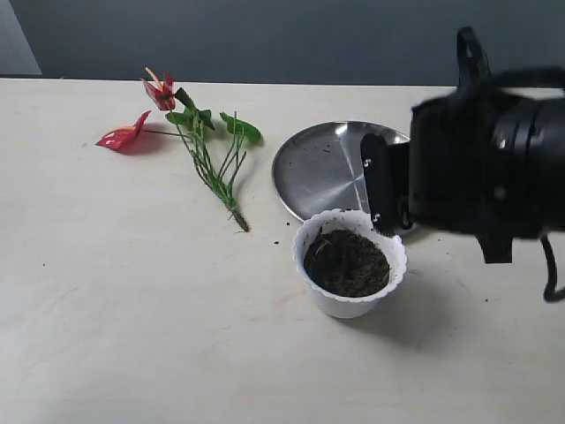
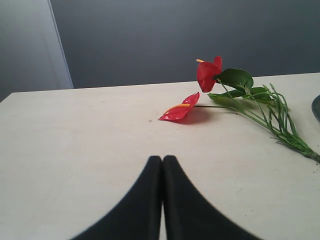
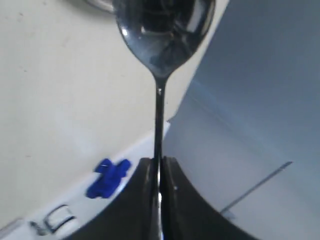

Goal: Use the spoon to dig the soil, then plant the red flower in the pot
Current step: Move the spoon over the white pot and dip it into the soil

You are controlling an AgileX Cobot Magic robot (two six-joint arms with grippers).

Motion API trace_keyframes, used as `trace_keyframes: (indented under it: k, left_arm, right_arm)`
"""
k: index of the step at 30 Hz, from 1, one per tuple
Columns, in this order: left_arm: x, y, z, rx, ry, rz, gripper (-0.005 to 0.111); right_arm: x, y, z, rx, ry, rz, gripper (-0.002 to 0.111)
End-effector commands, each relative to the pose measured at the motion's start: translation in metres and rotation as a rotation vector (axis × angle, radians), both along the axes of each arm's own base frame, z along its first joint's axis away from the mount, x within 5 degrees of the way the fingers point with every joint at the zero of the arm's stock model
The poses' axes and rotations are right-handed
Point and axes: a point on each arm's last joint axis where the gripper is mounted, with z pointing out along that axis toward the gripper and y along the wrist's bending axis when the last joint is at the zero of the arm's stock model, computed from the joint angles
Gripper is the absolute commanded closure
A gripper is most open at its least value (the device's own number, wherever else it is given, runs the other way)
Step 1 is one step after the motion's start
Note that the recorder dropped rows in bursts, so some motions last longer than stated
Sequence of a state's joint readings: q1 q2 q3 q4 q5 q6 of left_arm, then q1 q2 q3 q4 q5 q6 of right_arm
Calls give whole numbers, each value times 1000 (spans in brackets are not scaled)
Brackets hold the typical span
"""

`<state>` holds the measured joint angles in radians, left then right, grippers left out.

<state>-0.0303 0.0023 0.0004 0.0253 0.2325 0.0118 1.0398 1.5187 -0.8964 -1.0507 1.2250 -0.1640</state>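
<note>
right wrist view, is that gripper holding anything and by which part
Yes: the right gripper is shut on the spoon, pinching its thin handle near the end, with the bowl pointing away from the fingers. The left gripper is shut and holds nothing.

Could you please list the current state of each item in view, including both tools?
Small white scalloped plastic pot: upright, filled with soil.
Dark crumbly soil: inside the pot.
Artificial red flower sprig: lying flat on the table, unplanted.
Slim shiny silver metal spoon: gripped by its handle.
Round steel plate: flat on the table behind the pot.
Left tool: shut, holding nothing.
Right tool: shut on the spoon.
</note>
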Motion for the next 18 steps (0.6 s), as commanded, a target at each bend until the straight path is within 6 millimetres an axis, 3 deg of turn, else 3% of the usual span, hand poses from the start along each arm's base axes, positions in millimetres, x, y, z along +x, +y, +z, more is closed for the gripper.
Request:
trace_keyframes:
  k: [1, 4, 8, 13, 18]
  left_arm:
    - [0, 0, 0, 1, -4, -1, 106]
    - [0, 0, 0, 1, -4, -1, 106]
    - [0, 0, 0, 1, -4, -1, 106]
    - [0, 0, 0, 1, -4, -1, 106]
    - [0, 0, 0, 1, -4, -1, 106]
  right_arm:
    - [-15, 7, -9, -200, -195, 271, 109]
    - [-27, 16, -12, -287, -281, 429, 109]
    - [-34, 24, -10, -339, -305, 510, 109]
    - [-34, 22, -16, -386, -254, 511, 109]
    - [-37, 22, -35, -500, -175, 549, 109]
